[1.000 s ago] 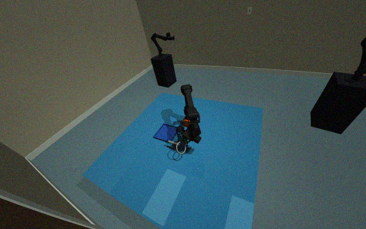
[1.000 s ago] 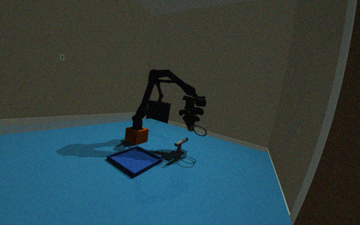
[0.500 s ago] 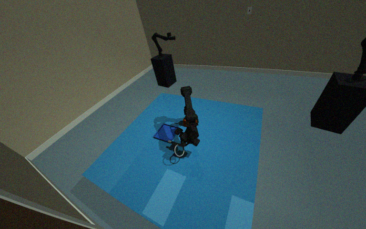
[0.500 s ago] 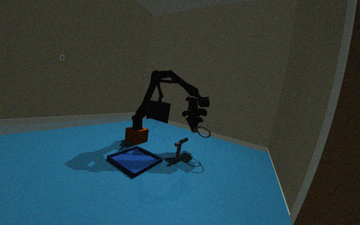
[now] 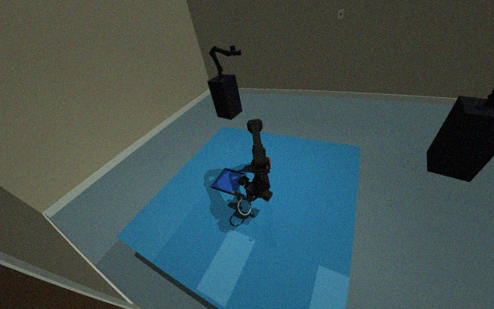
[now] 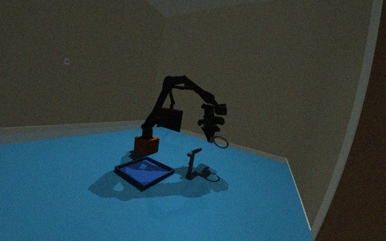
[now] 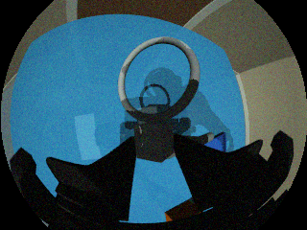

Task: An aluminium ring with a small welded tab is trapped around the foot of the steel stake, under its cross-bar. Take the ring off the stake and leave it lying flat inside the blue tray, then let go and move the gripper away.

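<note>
Dim room, beige-brown walls (image 5: 91,73) (image 6: 99,56), pale baseboards, blue mat (image 5: 309,203) (image 6: 71,218) (image 7: 53,72) on grey floor (image 5: 401,225). Small wall plate (image 5: 340,13) (image 6: 66,61) at upper right in top view, at left in exterior view. Bright patches on the mat, lower middle and lower right of top view.

Arm (image 5: 258,156) (image 6: 162,99) near the middle of both room views, dark, bent over at the top, with an orange block (image 6: 146,145) at its foot in exterior view. Gripper (image 5: 247,198) (image 6: 210,140) (image 7: 153,140) points down, closed on something: the ring (image 5: 238,206) (image 6: 221,146) (image 7: 123,79), held at its edge, probably by the tab; tab itself too dark to make out. Ring is off the stake, up in the air, sticking out past the fingertips, to the right of them in exterior view and above them in wrist view. It looks tilted in exterior view.

Stake (image 5: 238,195) (image 6: 191,164) (image 7: 207,138) stands upright on the mat, lower left of the ring in exterior view, cross-bar on top, nothing around its foot but shadow. Tray (image 5: 222,190) (image 6: 142,188) (image 7: 218,143) is blue with dark walls, flat on the mat, left of the stake in exterior view. No ring in it. Shadows of arm and ring fall over mat and tray; ring's shadow shows as a thin loop right of the stake in exterior view.

Black pedestal (image 5: 225,96) (image 6: 170,119) with another arm (image 5: 217,60) (image 6: 172,98) at upper left of top view; second black pedestal (image 5: 460,141) at right edge.
</note>
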